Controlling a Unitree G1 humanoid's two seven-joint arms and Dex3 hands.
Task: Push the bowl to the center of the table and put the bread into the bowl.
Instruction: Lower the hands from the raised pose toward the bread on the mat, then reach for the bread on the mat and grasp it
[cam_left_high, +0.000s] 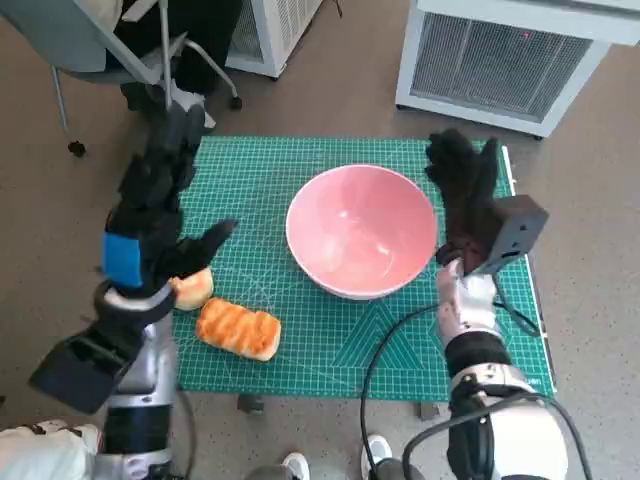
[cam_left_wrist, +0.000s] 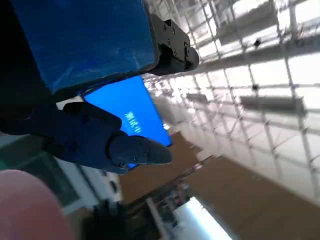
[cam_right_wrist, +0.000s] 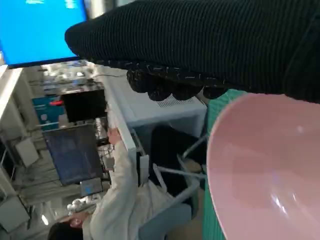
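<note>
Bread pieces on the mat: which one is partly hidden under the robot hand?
The smaller, paler piece of bread, tucked beneath the left robot hand. The larger, golden, ridged loaf lies fully in view, nearer the table's front edge.

A robotics lab or open office: a small table under a green cutting mat (cam_left_high: 300, 170), white grilled equipment cabinets (cam_left_high: 500, 60) on brown flooring, a wheeled chair (cam_left_high: 110, 50), and a person (cam_right_wrist: 125, 205) seated by desks with glowing monitors (cam_right_wrist: 75, 152) beneath a gridded ceiling (cam_left_wrist: 250, 75)
</note>
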